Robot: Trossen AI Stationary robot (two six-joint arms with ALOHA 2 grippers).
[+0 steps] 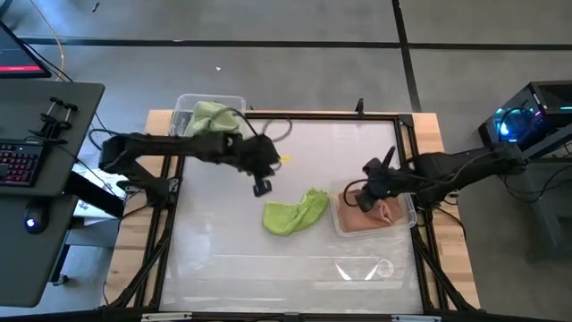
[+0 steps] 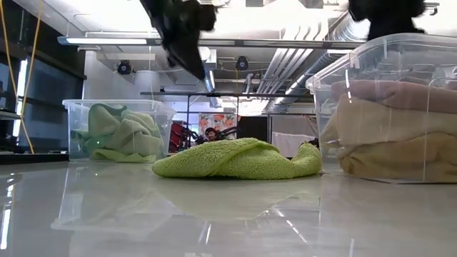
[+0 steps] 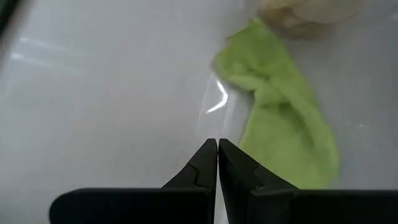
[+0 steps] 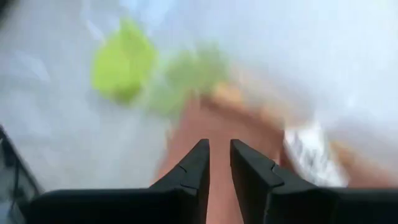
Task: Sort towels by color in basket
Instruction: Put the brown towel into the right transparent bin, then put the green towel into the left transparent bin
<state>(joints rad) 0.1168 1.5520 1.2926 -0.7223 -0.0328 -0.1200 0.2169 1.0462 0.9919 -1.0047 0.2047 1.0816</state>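
A lime green towel [image 1: 295, 213] lies crumpled on the table's middle [image 2: 235, 158], also in the left wrist view [image 3: 286, 124]. A clear bin at the far left [image 1: 210, 116] holds pale green towels [image 2: 118, 132]. A clear bin on the right [image 1: 404, 213] holds peach and pink towels [image 2: 385, 121]. My left gripper [image 1: 261, 186] hovers shut above the table, left of the lime towel [image 3: 217, 146]. My right gripper [image 1: 366, 199] hangs over the right bin's towels [image 4: 219, 149], its fingers a narrow gap apart, with nothing between them.
The table has a glossy white top inside a dark frame [image 1: 268, 114]. Bare surface lies near and left of the lime towel [image 1: 214, 250]. A desk with a keyboard [image 1: 22, 161] stands off the table's left side, and equipment [image 1: 527, 116] to the right.
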